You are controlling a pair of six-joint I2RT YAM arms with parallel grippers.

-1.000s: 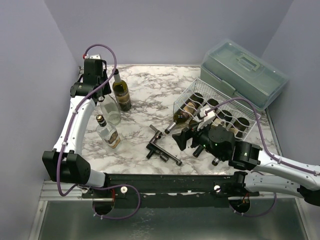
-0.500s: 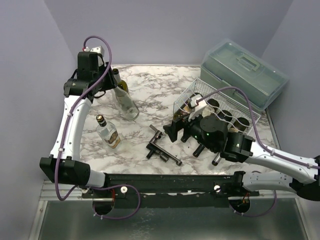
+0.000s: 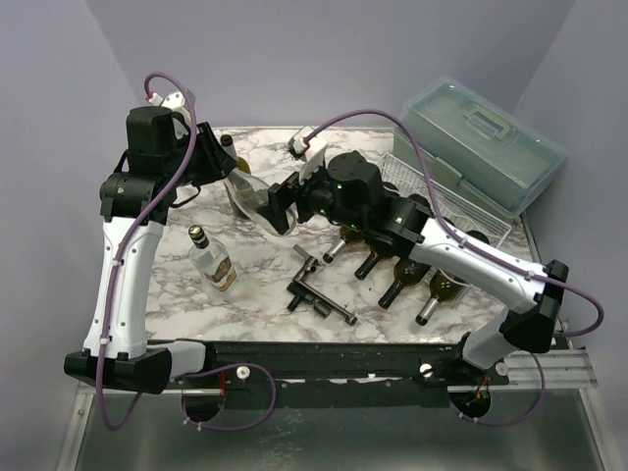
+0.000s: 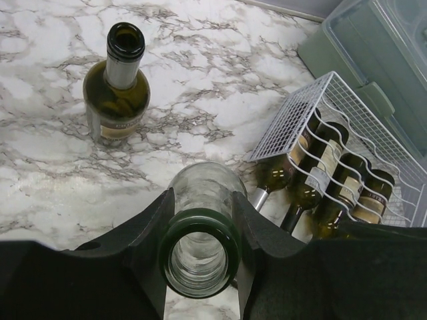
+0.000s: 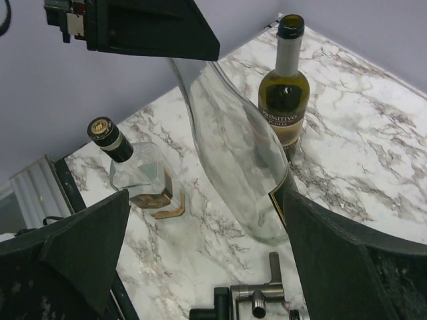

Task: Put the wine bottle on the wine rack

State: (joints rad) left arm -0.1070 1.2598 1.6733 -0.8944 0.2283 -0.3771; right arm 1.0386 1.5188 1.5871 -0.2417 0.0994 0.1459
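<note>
Right gripper (image 5: 210,233) has left the wine rack (image 4: 293,113) and gapes around the clear bottle (image 5: 233,167), whose neck the left gripper (image 4: 200,227) clamps. Four racked bottles (image 4: 313,187); two standing bottles (image 4: 119,93) beyond it.

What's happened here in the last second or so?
The left arm, jaws shut on the neck of the clear bottle, tilted it and carried it rightward. The right arm swung from over the wine rack to put its open jaws either side of the bottle's base. The green bottle, squat bottle, metal tool and four racked bottles stayed put.

Table (image 3: 294,186): rack (image 4: 293,120), box (image 3: 481,142), green bottle (image 4: 119,93), flask (image 3: 211,260), tool (image 3: 319,294).
</note>
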